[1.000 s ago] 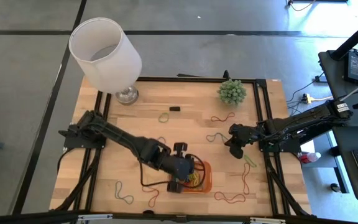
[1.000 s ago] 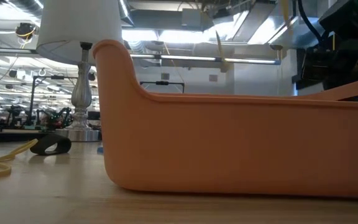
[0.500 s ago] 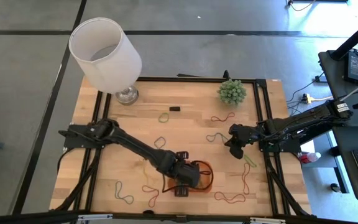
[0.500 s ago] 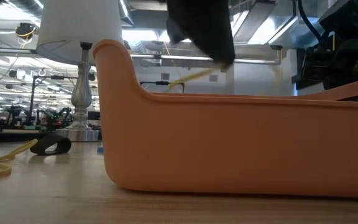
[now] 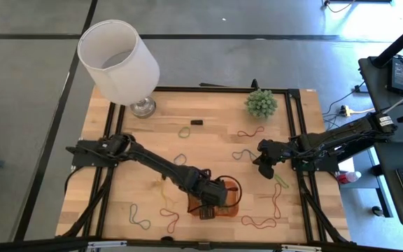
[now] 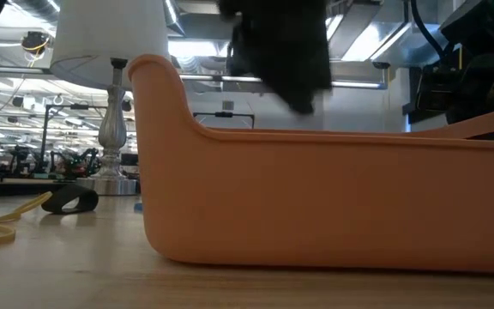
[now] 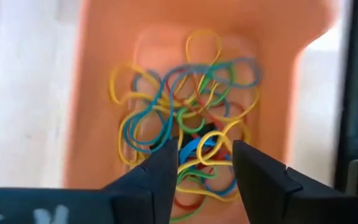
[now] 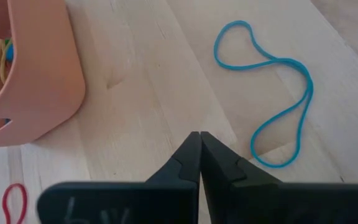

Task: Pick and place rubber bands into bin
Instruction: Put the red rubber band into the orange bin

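The orange bin (image 5: 224, 199) sits near the table's front edge and holds a tangle of yellow, blue, green and red rubber bands (image 7: 185, 106). My left gripper (image 5: 214, 196) hangs over the bin, pointing steeply down. It is open (image 7: 204, 158), one finger on each side of a blue band in the pile. In the low view its tips (image 6: 292, 99) stand above the bin's rim (image 6: 333, 133). More rubber bands lie loose on the table (image 5: 250, 133), (image 5: 140, 217), (image 5: 261, 222). My right gripper (image 5: 263, 168) waits at the right, shut (image 8: 199, 137), near a blue band (image 8: 272, 106).
A white lamp (image 5: 117, 59) stands at the far left corner and a small green plant (image 5: 261, 103) at the far right. A small black piece (image 5: 196, 122) lies between them. The table's middle shows bare wood between the scattered bands.
My left gripper has come down over the bin and a little toward the table's right edge, rolling as it went. Half a second ago a yellow band hung below it above the bin's rim. That band no longer shows under the gripper.
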